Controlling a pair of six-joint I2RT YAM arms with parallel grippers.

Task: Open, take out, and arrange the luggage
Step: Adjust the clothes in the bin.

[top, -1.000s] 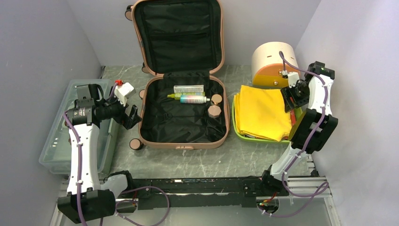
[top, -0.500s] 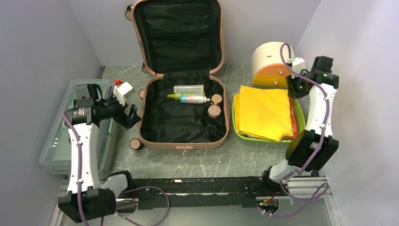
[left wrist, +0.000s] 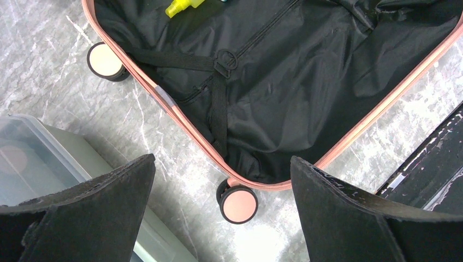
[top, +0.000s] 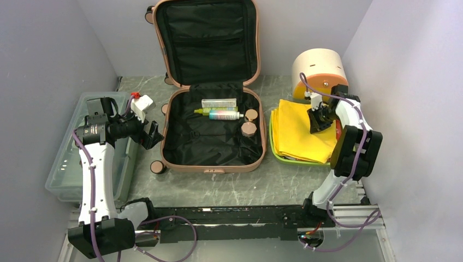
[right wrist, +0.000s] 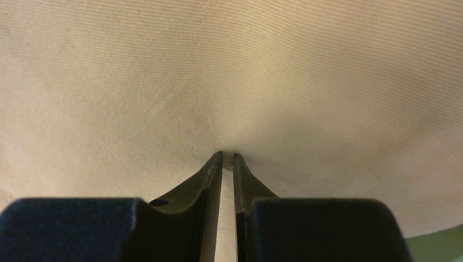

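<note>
Salmon-pink hard-shell suitcase with black lining (top: 202, 144) sits at far middle of the worktop; already open, lid up against the back wall, hinge line running left-right.

Inside, far half of the base: clear flat box (top: 219, 103), yellow-green spray bottle (top: 205, 111) and pastel tube (top: 224, 115), both lying left-right; two round pinkish jars (top: 251, 114) at the right wall; near half of the lining bare.

Left gripper (top: 153, 136) hovers over the worktop just beside the suitcase's left wall, between it and the clear plastic bin (top: 65, 164) at the left edge; jaws wide apart, holding nothing.

Right gripper (top: 318, 121) is down on the folded yellow cloth (top: 297, 131) in the lime-green tray (top: 289, 160), right of the suitcase; white-and-orange cylinder (top: 319, 68) behind it.

Key relation: remaining contents lie far-right of the left jaws and left of the right jaws; left arm is free and next to the case, so probably the one to reach in; tubes' long axis left-right, so jaws should close across that.

Views: left wrist shows only the near-left corner, two pink wheels, the spray bottle's tip, crossed straps, bin edge (left wrist: 33, 164). Right wrist shows only cloth (right wrist: 218, 71); jaws nearly together, fabric puckering at the tips (right wrist: 228, 154), reads as a pinch on the cloth; top view can't show that.
</note>
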